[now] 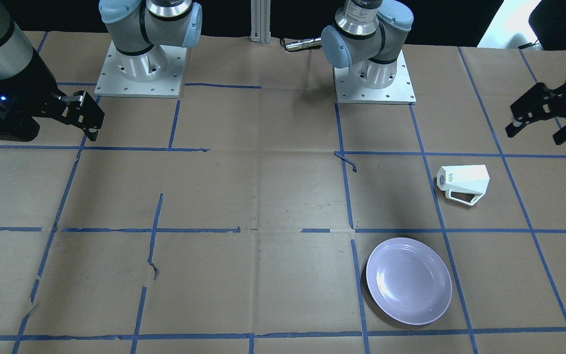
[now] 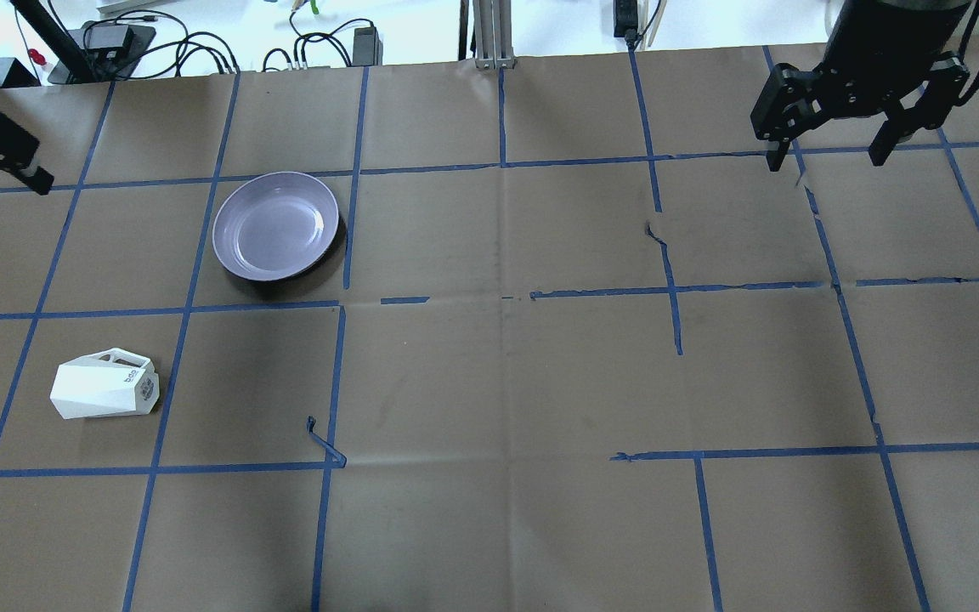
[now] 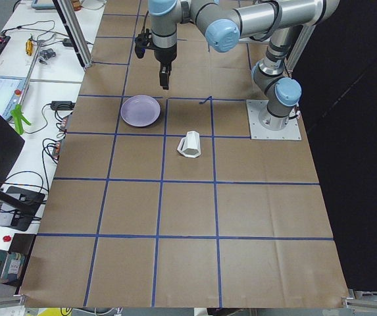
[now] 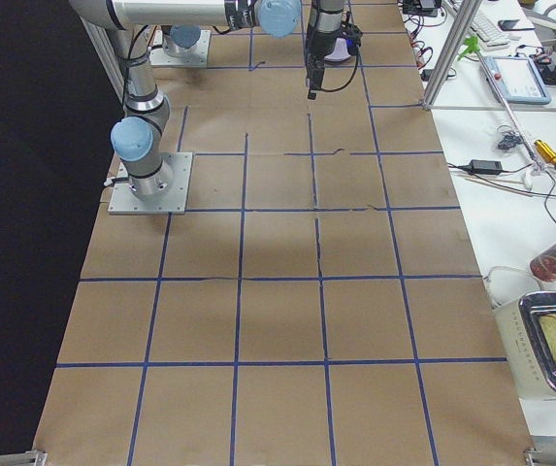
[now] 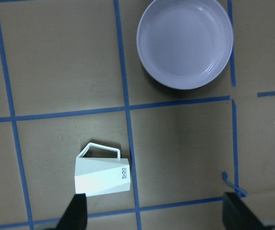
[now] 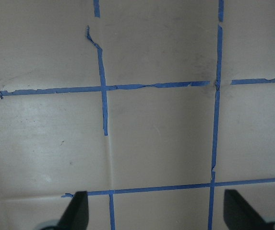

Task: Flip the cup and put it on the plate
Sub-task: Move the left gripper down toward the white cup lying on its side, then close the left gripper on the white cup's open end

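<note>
White cup (image 5: 102,175) is lying sideways just ahead of the left gripper (image 5: 155,196), hanging spread and empty; lowering to grasp it seems next, plate (image 5: 185,43) farther ahead.

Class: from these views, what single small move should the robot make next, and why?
Probably move the left gripper over the cup and lower it toward it. The cup lies on its side on the table, apart from the empty plate; the left gripper hangs open, off to one side, holding nothing. The right gripper is far across the table.
</note>
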You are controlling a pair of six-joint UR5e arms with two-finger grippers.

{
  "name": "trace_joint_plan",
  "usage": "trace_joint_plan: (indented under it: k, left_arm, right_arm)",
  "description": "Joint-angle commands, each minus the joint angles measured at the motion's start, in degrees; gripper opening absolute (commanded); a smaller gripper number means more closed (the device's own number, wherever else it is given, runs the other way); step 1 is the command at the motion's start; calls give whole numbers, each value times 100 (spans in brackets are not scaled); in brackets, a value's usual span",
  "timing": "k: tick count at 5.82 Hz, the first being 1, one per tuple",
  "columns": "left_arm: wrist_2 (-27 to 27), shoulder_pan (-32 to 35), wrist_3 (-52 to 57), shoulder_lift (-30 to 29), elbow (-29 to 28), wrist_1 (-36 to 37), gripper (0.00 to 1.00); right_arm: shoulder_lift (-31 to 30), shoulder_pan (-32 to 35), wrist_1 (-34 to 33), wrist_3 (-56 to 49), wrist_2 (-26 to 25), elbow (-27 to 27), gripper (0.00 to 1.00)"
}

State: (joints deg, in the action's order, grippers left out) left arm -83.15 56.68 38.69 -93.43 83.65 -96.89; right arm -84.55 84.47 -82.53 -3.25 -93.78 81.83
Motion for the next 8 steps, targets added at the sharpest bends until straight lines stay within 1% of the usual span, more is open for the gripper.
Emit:
trace_joint_plan:
  k: [1,2,4,6,8]
  left_arm:
    - [736,-1505,1696,-210,54,-687,98]
    - [1113,-1824,2164,-446,211,-865,98]
    - [1554,-2212,3411,-1331,222,-1532,98]
    - [1679,-2345,4467,-2403,213,-1649,97]
    - [2030,-2355,5207,-3187,213,-1684,97]
  right_arm:
    - [0,0,0,0,0,0,100]
    - [0,0,0,0,0,0,100]
    - [0,0,0,0,0,0,100]
    - [0,0,-9,0,0,0,100]
    - [0,0,0,0,0,0,100]
